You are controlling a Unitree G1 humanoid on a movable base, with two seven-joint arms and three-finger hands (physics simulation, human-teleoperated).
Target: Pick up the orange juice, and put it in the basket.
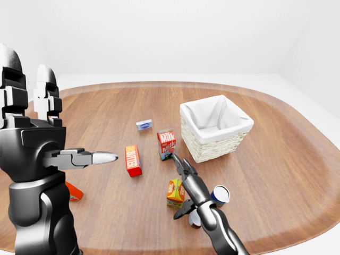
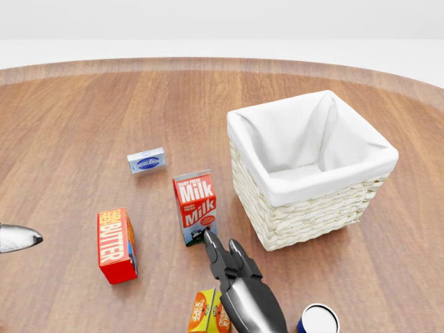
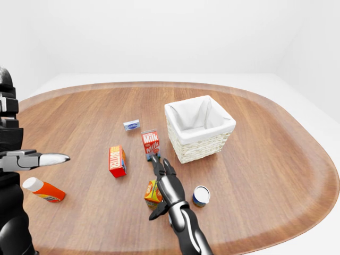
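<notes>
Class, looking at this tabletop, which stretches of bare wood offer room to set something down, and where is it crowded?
Bare wood lies right of the basket to the table's edge, and above the small blue-and-white box. It is crowded below the basket: milk carton, butter box, orange juice, can and the open right hand.

Your table [image 2: 83, 111] is reddish-brown wood grain. The basket [image 2: 309, 211] is pale cream wicker with a white lining. The juice [image 3: 152, 194] carton is orange and yellow. The milk [image 2: 195, 207] is red with white lettering, the butter [image 2: 114, 244] red with yellow lettering. You see a small blue-and-white box [image 2: 146, 161], a dark blue can [image 3: 201, 196] with a white top, and an orange bottle [image 3: 44, 190] with a white cap. Both hands [image 1: 32, 101] [image 3: 166, 178] are glossy black and grey.
</notes>
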